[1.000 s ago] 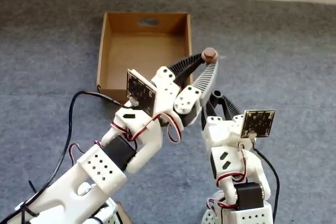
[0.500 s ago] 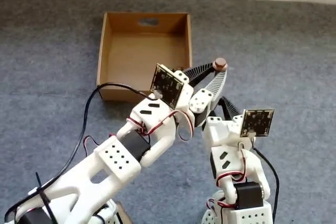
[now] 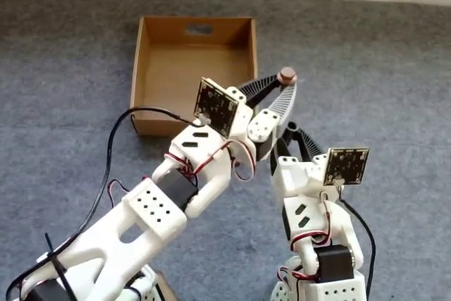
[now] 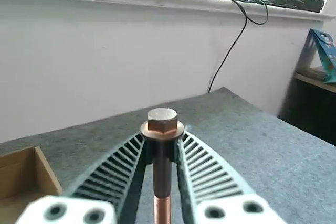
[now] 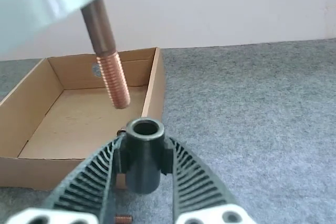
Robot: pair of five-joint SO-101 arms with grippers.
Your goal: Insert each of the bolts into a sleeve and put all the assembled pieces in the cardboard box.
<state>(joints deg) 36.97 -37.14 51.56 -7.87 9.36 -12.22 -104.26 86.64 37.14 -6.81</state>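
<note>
**Step in hand: bolt into sleeve (judged).** Neither part is in the box yet, and the two are apart.

- **How to do it well:** Bring the threaded tip squarely over the sleeve's open mouth. Take the tilt out of the shank so it runs in line with the bore, then lower slowly. The sleeve-holding arm should not move meanwhile. A tilted entry would likely catch the threads on the rim or push the sleeve out of its grip.
- **Left hand** (image 4: 161, 148): Raised above the worktop (image 3: 380, 54), just off the near right corner of the box. Its fingers are nearly together, clamped on the shank of the bolt (image 4: 161, 129) just under the hexagonal head. The threaded end points down toward the other arm.
- **Right hand** (image 5: 143, 144): Also raised, below the left hand. Its fingers are narrowly parted, clamped on either side of the dark sleeve (image 5: 143, 158). The sleeve stands upright with its bore facing up. The bolt's tip hangs near it and above it, but not over the hole.
- **Cardboard box** (image 3: 139, 68): On the worktop beyond both hands, open at the top, with a piece, probably an assembled one, inside by its right wall.
- **Loose item:** A small copper threaded piece (image 5: 122, 217) lies on the worktop under the right hand. It is probably another bolt.
</note>
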